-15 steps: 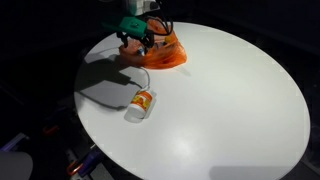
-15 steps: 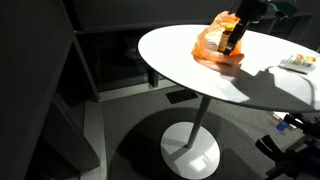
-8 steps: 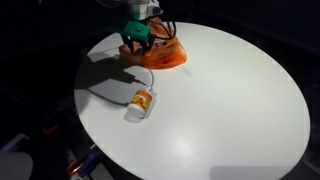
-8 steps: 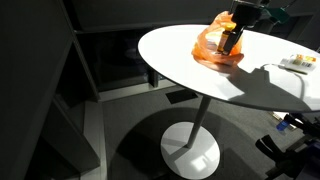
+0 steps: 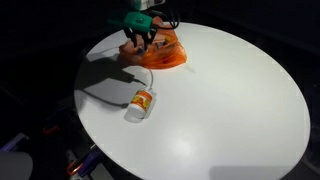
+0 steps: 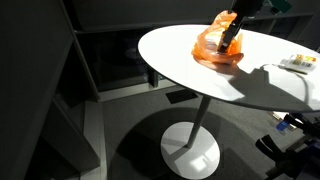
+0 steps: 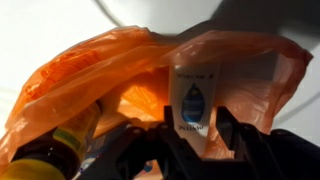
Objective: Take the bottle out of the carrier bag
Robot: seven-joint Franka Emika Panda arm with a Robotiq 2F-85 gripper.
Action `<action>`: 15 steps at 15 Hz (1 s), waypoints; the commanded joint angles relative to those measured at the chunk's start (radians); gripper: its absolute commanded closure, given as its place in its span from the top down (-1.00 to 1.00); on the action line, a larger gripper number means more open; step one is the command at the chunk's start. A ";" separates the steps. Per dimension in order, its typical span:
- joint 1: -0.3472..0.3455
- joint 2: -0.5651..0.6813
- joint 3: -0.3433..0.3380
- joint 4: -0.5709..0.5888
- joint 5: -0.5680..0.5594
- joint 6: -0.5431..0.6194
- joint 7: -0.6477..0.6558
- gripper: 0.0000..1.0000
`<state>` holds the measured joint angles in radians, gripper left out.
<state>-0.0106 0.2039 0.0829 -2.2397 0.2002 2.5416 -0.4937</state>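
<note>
An orange carrier bag [image 5: 166,56] [image 6: 210,50] lies crumpled near the far edge of the round white table [image 5: 220,110]. In the wrist view the bag [image 7: 90,70] gapes open and a bottle [image 7: 190,95] with a white label and a blue drop mark stands in it. My gripper [image 7: 197,120] has its two dark fingers pressed against either side of that bottle, shut on it. In both exterior views the gripper [image 5: 138,36] [image 6: 232,33] is down in the bag, and the bottle itself is hidden by plastic.
A small white bottle with an orange label [image 5: 140,103] [image 6: 298,63] lies on its side on the table, apart from the bag. A second, dark container [image 7: 45,155] with a yellow band sits in the bag's lower left. The table edge [image 6: 170,70] is close to the bag.
The jaws have closed from wide open onto the bottle in the bag. The arm has shifted a little; the bag and the loose bottle stay where they were.
</note>
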 commanded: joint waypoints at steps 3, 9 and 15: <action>-0.004 -0.065 -0.009 0.000 -0.062 -0.048 0.040 0.49; -0.006 -0.025 -0.008 0.012 -0.044 -0.012 0.032 1.00; -0.009 0.041 -0.002 0.025 -0.046 0.044 0.047 0.98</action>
<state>-0.0124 0.2080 0.0737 -2.2399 0.1613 2.5614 -0.4720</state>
